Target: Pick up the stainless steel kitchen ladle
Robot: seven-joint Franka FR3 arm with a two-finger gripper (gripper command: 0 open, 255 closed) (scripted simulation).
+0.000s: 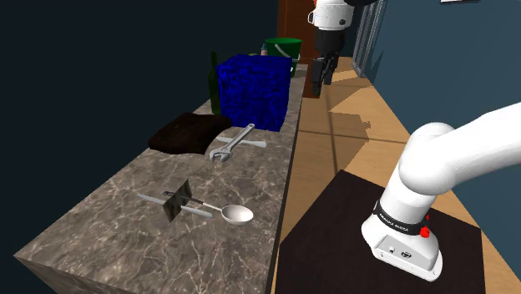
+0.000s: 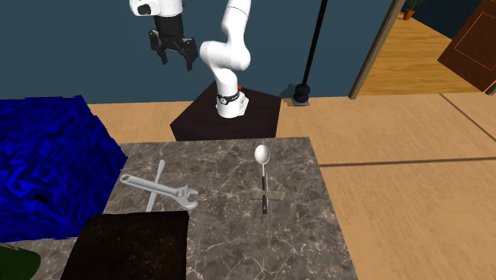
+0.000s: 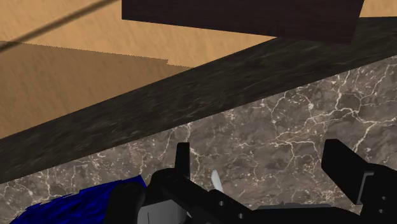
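Reading the shoulder view, we find the ladle (image 1: 227, 211) lying flat on the marble counter (image 1: 125, 184), at the end of the counter nearest that camera. Its pale bowl is toward the edge that faces the stand (image 1: 351, 242). The thin handle passes through a small dark bracket (image 1: 177, 201). In the second exterior view the ladle (image 2: 263, 169) lies lengthwise, with its bowl toward the stand (image 2: 199, 123) and its handle in the bracket (image 2: 265, 196).

Farther along the counter we note:
- a grey wrench (image 1: 232, 144), lying flat and well apart from the ladle;
- a dark brown slab (image 1: 185, 134), just beside the wrench;
- a blue cube (image 1: 253, 90), behind the wrench;
- a dark green bottle (image 1: 214, 82), beside the cube;
- a green bucket (image 1: 284, 48), beyond the cube.

The gripper (image 1: 317, 87) hangs in the air to the right of the blue cube in the shoulder view, well apart from the ladle. In the second exterior view the gripper (image 2: 176, 62) is high at the upper left. Its two fingers (image 2: 191, 64) are spread, with nothing between them. The wrist view confirms this. The fingers (image 3: 343, 167) stand apart over the counter (image 3: 286, 121), and the blue cube (image 3: 83, 202) is near one of them.
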